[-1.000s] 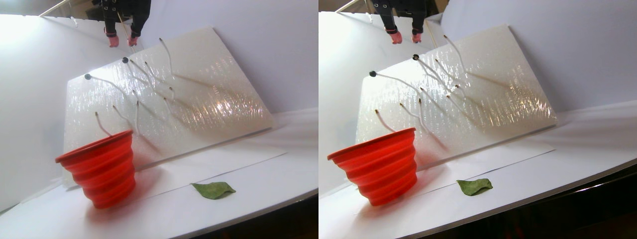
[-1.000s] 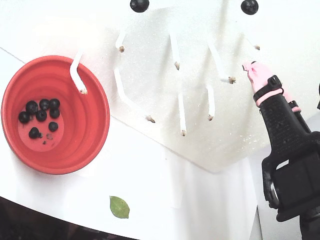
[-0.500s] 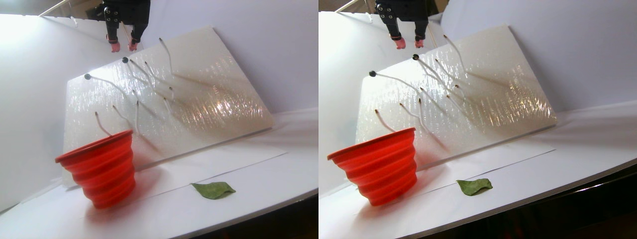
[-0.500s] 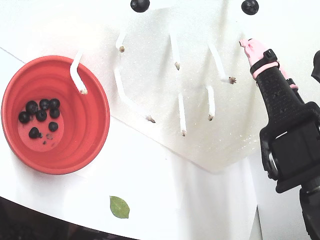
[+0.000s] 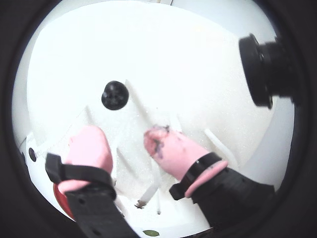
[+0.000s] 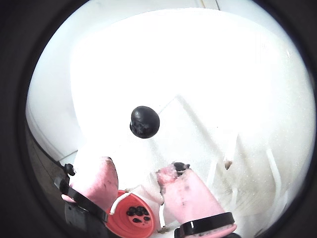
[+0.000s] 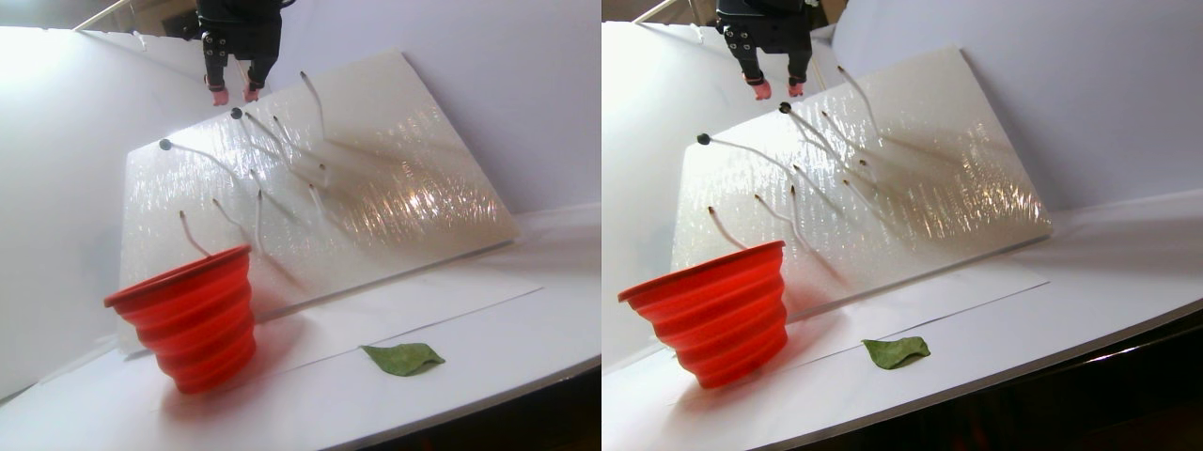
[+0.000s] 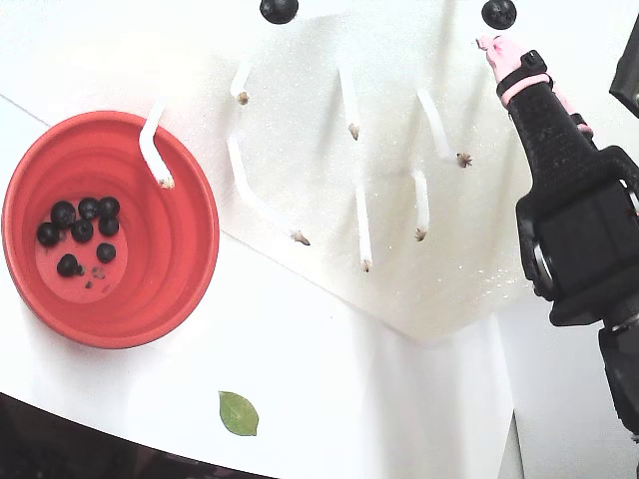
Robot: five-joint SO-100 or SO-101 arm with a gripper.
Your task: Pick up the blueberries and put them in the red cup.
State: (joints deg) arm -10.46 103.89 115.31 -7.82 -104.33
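The gripper (image 8: pixel 496 40) has crept nearer a stalk berry (image 8: pixel 498 13), fingers apart, empty; white table (image 8: pixel 329 399), eight blueberries (image 8: pixel 80 233) in the red cup (image 8: pixel 175 289), two on stalks.

Blueberries (image 8: pixel 82 232) in cup (image 8: pixel 190 249) at left of fixed view; leaf (image 8: pixel 238 413) in front; board (image 8: pixel 329 180) behind; pincer (image 8: pixel 499 35) above board.

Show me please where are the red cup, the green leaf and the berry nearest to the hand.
red cup (image 8: pixel 185 175), fixed view, inner wall.
green leaf (image 8: pixel 238 413), fixed view, middle of blade.
berry (image 8: pixel 498 13), fixed view, centre of its top.
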